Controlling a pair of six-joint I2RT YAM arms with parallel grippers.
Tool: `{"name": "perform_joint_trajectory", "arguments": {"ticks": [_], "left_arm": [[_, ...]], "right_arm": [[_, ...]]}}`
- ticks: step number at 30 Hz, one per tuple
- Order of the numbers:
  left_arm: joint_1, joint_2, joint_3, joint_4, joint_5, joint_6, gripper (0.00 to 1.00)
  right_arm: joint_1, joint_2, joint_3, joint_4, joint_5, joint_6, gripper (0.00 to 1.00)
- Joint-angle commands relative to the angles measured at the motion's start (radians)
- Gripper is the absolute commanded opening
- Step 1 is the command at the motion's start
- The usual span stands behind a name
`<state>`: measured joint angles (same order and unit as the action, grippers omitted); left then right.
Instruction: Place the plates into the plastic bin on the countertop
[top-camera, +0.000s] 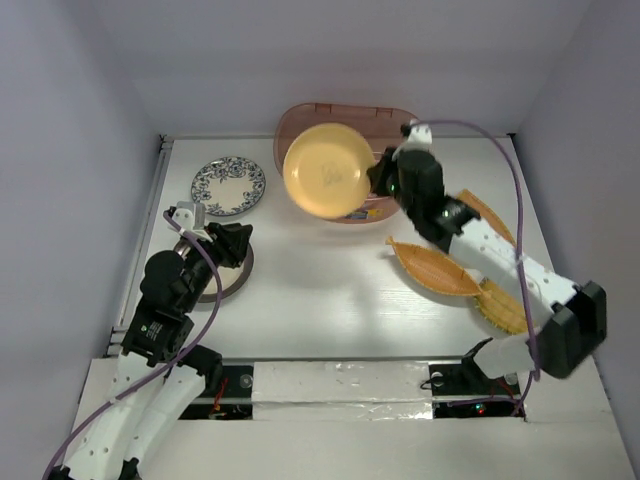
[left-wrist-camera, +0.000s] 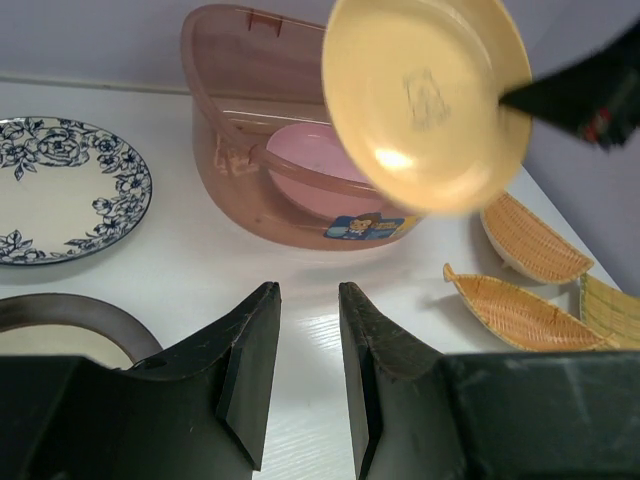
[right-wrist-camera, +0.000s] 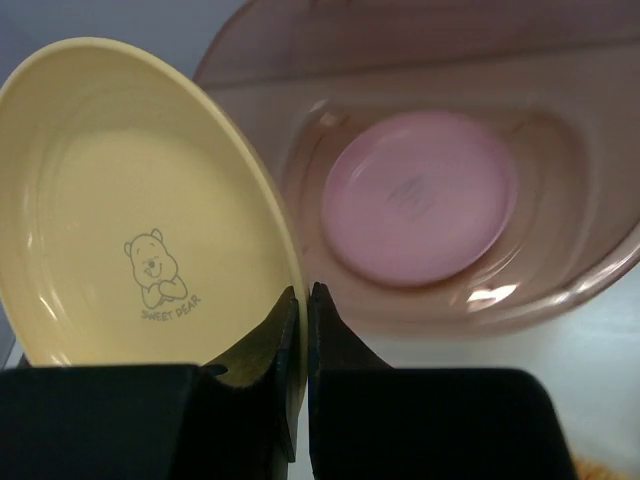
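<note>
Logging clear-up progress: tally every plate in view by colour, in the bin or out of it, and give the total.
yellow plate: 1
pink plate: 1
white plate with blue floral rim: 1
dark-rimmed cream plate: 1
Total: 4

plastic bin (left-wrist-camera: 215, 170) mouth: yellow plate (left-wrist-camera: 425, 100) over it | countertop (left-wrist-camera: 300, 268) in front: free

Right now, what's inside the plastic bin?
One pink plate lies flat on the floor of the plastic bin. The yellow plate in the right gripper hides part of the interior.
</note>
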<state>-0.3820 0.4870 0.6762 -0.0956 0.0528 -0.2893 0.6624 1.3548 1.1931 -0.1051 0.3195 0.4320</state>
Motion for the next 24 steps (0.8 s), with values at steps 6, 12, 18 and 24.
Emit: {"name": "perform_joint_trajectory", "arguments": {"ticks": [6,12,18,24], "left_arm": [[0.006,-0.014,0.042,0.042,0.013,-0.001,0.27],[-0.003,-0.004,0.04,0.043,0.01,-0.001,0.31],[-0.003,0.018,0.04,0.048,0.013,-0.004,0.32],[0.008,0.054,0.043,0.039,0.007,-0.008,0.32]], "right_arm": [[-0.217,0.436,0.564,-0.189,-0.097,-0.182,0.0],[-0.287,0.667,0.773,-0.301,-0.111,-0.173,0.0],[-0.305,0.745,0.803,-0.327,-0.138,-0.13,0.0],[-0.305,0.794,0.839,-0.354,-0.137,-0.098,0.45]]}}
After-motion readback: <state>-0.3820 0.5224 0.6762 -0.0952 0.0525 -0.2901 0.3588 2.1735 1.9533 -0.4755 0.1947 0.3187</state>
